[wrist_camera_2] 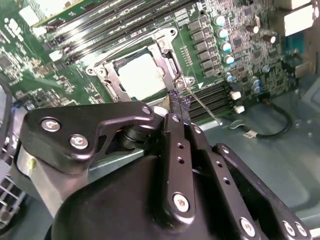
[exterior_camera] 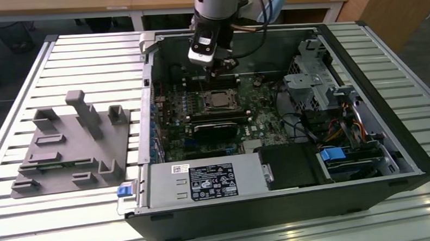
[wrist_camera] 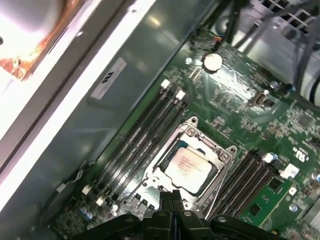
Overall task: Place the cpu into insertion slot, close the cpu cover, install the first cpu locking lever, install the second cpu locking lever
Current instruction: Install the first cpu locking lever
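With its two fingers pressed together and no gap between them, the gripper (wrist_camera_2: 178, 102) points down into the open computer case (exterior_camera: 391, 162). The tips hang right at one corner of the processor socket. They nip nothing there.

Closest to the tips in the second wrist view is a thin wire locking lever (wrist_camera_2: 202, 107). It starts at that socket corner, just beside the fingertips. Its long axis runs slantwise away from them, out over the memory slots (wrist_camera_2: 217, 95) next to the socket. By its look it is not latched down.

Just beyond the tips in the first wrist view lies the cpu (wrist_camera: 189, 164), flat in the socket. The cpu cover (wrist_camera: 210, 141) is lowered around it, so the chip's metal top shows through the cut-out. I judge that placing the chip and closing the cover are done, and that the work now concerns the levers.

Farther out, memory slots flank the socket on two sides, and the case wall (wrist_camera: 100, 115) rises beyond one bank. In the exterior view a black block (exterior_camera: 217, 126) sits on the socket's side away from the gripper. Room around the fingers is narrow, and the open way is straight up.
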You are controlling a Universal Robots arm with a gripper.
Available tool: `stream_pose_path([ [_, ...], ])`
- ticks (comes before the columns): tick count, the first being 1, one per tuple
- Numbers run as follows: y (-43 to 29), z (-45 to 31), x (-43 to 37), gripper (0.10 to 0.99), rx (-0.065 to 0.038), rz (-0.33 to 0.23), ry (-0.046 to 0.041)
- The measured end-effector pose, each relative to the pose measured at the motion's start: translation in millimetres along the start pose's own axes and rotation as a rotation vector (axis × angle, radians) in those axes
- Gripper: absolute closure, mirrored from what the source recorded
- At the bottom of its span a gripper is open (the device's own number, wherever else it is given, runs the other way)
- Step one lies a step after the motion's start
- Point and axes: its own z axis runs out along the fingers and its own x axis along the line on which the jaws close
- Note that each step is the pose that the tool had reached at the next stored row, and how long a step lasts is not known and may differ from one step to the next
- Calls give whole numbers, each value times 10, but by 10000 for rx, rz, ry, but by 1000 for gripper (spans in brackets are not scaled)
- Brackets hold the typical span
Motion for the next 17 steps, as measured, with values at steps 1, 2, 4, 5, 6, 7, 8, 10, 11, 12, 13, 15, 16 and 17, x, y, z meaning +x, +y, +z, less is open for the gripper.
stream_pose_path([
  [1,0,0,0,961,10,-161,5],
  [2,0,0,0,961,22,-322,9],
  [4,0,1,0,961,43,-643,18],
  [5,0,1,0,961,55,-810,23],
  [6,0,1,0,961,69,-1005,28],
  [7,0,1,0,961,81,-1186,33],
  [8,0,2,0,961,93,-1364,38],
  [10,0,3,0,961,119,-1723,47],
  [11,0,3,0,961,133,-1903,52],
  [12,0,4,0,961,144,-2082,57],
  [13,0,5,0,961,156,-2277,62],
  [15,0,6,-1,961,161,-2593,55],
  [16,-1,6,-1,961,156,-2737,44],
  [17,0,6,-1,961,141,-2876,25],
])
